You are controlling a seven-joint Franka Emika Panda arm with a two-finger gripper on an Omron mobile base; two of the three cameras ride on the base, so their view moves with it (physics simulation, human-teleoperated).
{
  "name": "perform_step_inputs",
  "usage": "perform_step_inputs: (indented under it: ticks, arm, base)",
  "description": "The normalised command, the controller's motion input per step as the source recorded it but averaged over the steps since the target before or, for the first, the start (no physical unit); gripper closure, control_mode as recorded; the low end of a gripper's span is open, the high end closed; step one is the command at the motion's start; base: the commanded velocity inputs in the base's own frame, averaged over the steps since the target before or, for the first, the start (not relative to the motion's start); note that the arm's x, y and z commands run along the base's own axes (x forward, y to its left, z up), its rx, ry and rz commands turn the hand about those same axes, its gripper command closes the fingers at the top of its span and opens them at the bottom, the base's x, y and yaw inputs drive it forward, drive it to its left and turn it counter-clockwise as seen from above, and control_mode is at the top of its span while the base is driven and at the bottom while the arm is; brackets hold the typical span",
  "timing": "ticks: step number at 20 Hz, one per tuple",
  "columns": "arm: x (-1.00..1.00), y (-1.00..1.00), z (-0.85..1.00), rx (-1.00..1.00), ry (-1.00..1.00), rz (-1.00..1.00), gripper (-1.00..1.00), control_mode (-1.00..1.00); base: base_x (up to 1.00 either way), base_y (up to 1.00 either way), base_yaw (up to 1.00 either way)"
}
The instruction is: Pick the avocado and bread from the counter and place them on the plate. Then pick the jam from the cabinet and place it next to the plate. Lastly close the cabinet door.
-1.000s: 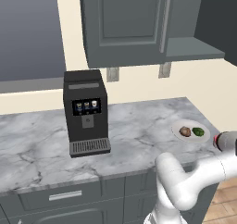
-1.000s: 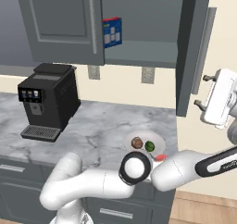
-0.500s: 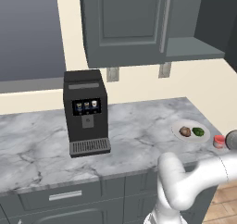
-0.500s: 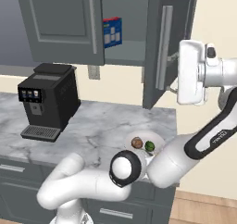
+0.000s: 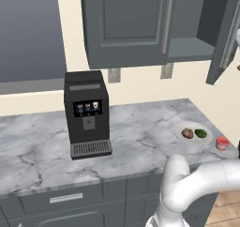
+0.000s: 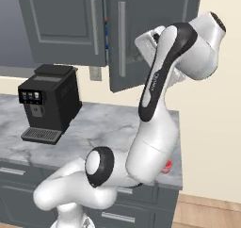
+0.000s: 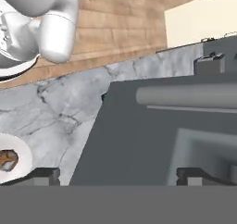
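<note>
While my white arm (image 6: 160,109) rears up from the base and folds over at the top, its hand is raised against the outer face of the dark grey wall cabinet's (image 5: 126,26) partly open panelled door (image 6: 146,34). In the hand view the gripper (image 7: 118,176) stands wide open and empty, its two dark tips (image 7: 44,174) apart just in front of the door's panel and long silver bar handle (image 7: 185,96).

The left base view gives me the small round beige plate (image 5: 192,133) on the veined white-and-grey marble counter (image 5: 136,137), with the small brown bread (image 5: 187,133) and dark green avocado (image 5: 200,133) side by side on it. The short red jam jar (image 5: 222,143) stands on the counter just beside the plate. A black coffee machine (image 5: 86,113) sits well apart to the left.

In the right base view my arm hides the plate; the jar's red edge peeks out at the counter's end.
</note>
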Motion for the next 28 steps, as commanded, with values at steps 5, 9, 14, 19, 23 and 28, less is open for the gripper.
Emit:
perform_step_inputs:
  ticks: [5,9,14,19,23,28]
  arm:
    - [1.0,1.0,-0.17,-0.33,-0.28,-0.49,-1.0,-1.0]
    - [1.0,1.0,-0.45,-0.35,-0.21,-0.57,-1.0,-1.0]
    - [1.0,0.82,-0.66,-0.26,-0.31,-0.51,-1.0,-1.0]
    - [1.0,0.32,-0.71,-0.11,-0.43,-0.35,-1.0,-1.0]
    - [1.0,0.0,-0.67,-0.01,-0.42,-0.24,-1.0,-1.0]
    - [0.47,-0.09,-0.36,0.0,-0.64,0.0,-1.0,-1.0]
  base:
    - [0.0,0.0,0.0]
    - [0.0,0.0,0.0]
    - [0.0,0.0,0.0]
    - [0.0,0.0,0.0]
    - [0.0,0.0,0.0]
    - [0.0,0.0,0.0]
